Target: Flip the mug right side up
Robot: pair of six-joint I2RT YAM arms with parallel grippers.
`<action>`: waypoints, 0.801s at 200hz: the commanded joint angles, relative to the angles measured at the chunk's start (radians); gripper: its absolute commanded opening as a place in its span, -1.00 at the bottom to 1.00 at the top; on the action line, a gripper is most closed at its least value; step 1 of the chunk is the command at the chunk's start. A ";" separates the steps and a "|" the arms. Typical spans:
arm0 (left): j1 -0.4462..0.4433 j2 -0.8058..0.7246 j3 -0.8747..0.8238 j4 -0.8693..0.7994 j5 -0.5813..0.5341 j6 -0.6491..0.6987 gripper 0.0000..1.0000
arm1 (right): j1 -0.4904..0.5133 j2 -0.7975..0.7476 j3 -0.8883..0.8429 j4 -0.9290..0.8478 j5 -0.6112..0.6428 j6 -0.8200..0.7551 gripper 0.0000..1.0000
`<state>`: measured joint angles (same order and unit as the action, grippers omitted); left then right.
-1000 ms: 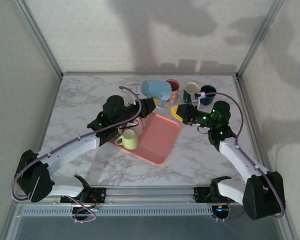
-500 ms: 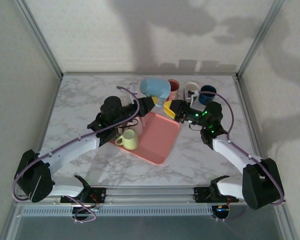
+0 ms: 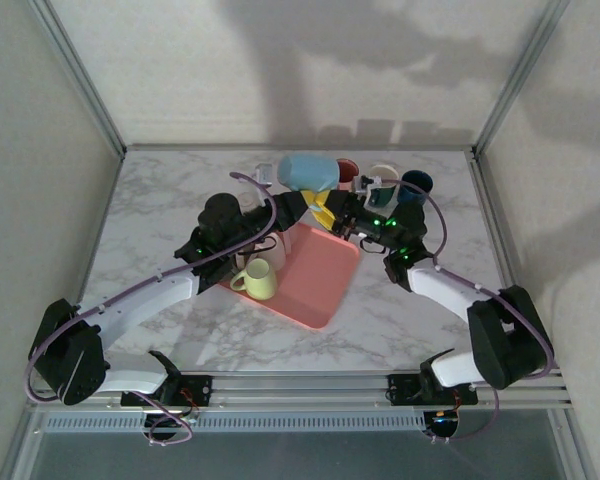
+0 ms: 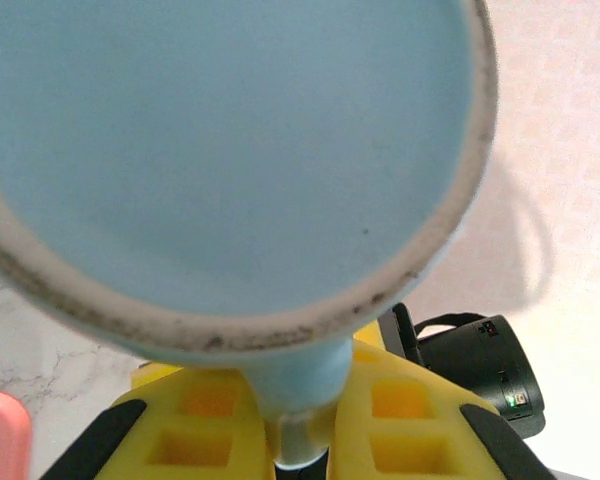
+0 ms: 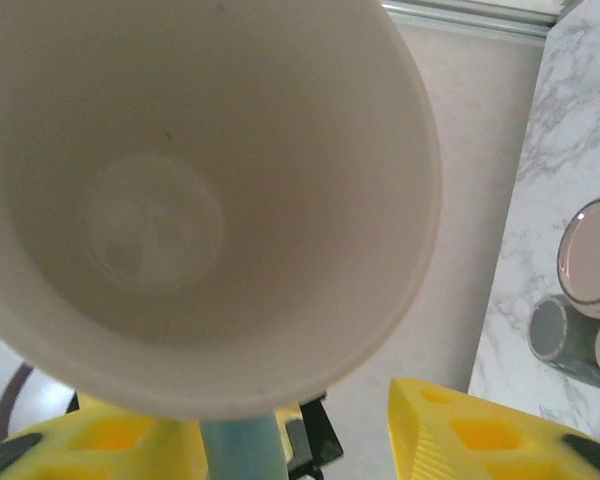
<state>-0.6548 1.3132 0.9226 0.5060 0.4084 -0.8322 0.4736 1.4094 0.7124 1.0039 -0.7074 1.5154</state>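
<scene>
L gripper (image 4: 298, 432) pinching 1 blue mug (image 3: 308, 172), R gripper (image 5: 295, 440) agape, 1 pink tray (image 3: 320, 278)

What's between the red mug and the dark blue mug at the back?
A white mug stands between the red mug and dark blue mug, top view.

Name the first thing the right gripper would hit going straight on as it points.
The light blue mug, held by its handle in the left gripper. The right gripper faces its open mouth from close by; how close is unclear.
</scene>
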 commanded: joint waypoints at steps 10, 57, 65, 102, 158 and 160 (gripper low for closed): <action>0.007 -0.037 -0.002 0.172 0.026 -0.018 -1.00 | 0.020 0.019 0.028 0.105 0.067 0.048 -0.06; 0.006 -0.034 -0.039 0.224 0.023 -0.048 -1.00 | 0.026 0.030 0.018 0.166 0.129 0.065 -0.27; 0.006 -0.032 -0.044 0.231 0.022 -0.053 -1.00 | 0.025 0.030 0.026 0.168 0.128 0.063 -0.33; 0.007 -0.029 -0.059 0.226 0.014 -0.054 -1.00 | 0.024 0.015 0.042 0.158 0.127 0.028 -0.89; 0.012 -0.043 -0.091 0.171 -0.007 -0.018 -0.78 | 0.023 -0.071 0.070 -0.075 0.116 -0.161 -1.00; 0.012 -0.044 -0.092 0.172 -0.007 -0.017 -0.72 | 0.023 -0.076 0.072 -0.087 0.117 -0.170 -1.00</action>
<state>-0.6403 1.3098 0.8417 0.6460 0.3965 -0.8955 0.5018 1.4002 0.7258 1.0203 -0.6548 1.4883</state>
